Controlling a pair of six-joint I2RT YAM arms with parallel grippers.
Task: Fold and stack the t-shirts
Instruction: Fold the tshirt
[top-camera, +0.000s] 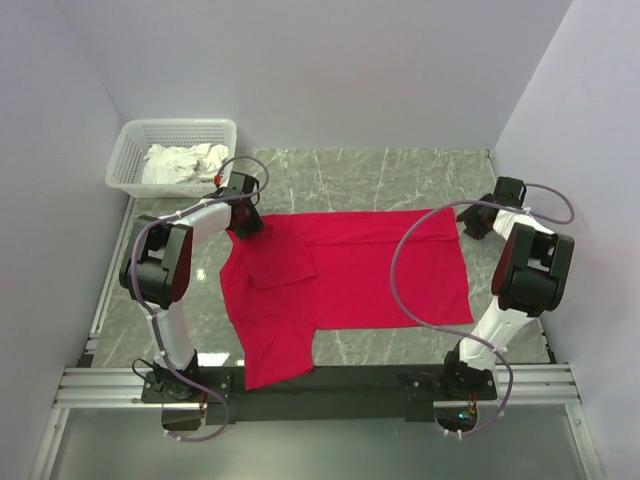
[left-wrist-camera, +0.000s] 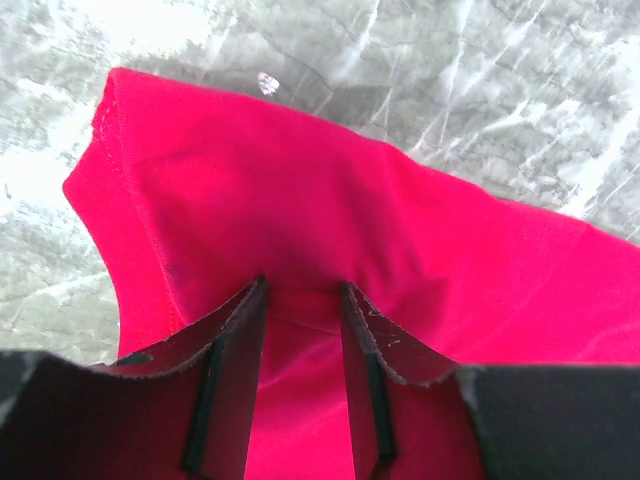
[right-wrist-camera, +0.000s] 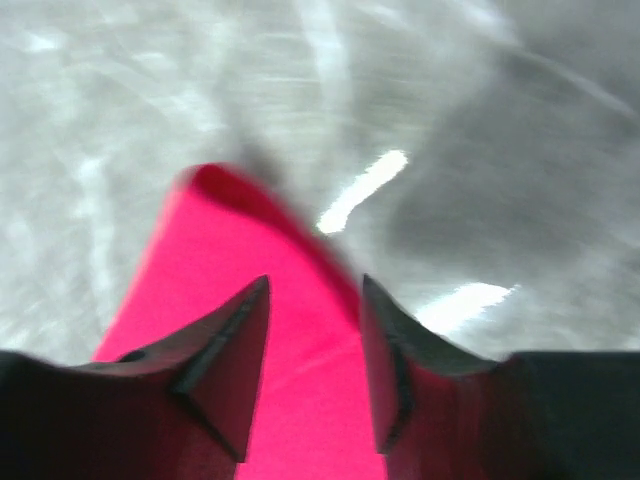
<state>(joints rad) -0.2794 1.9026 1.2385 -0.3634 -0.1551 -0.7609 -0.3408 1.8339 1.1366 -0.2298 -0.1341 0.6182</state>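
Red t-shirt flat on the table, long axis left to right; a gripper at each far corner.

The t-shirt (top-camera: 350, 270) lies spread on the marble table (top-camera: 400, 165), its length running across from my left side to my right; one sleeve is turned in on the body, the other trails toward the near edge. The left gripper (top-camera: 245, 222) sits on the far-left corner, fingers parted with a clear gap and red cloth lying in it; I see no firm pinch. The right gripper (top-camera: 472, 222) sits at the far-right corner, fingers likewise apart over the cloth's tip (that wrist view is blurred, so I trust it less). From both sets of fingers the shirt extends toward the arm bases; neither arm is nearer, each has its own corner. I judge that the coming fold must bring this far edge toward me, across the short axis.
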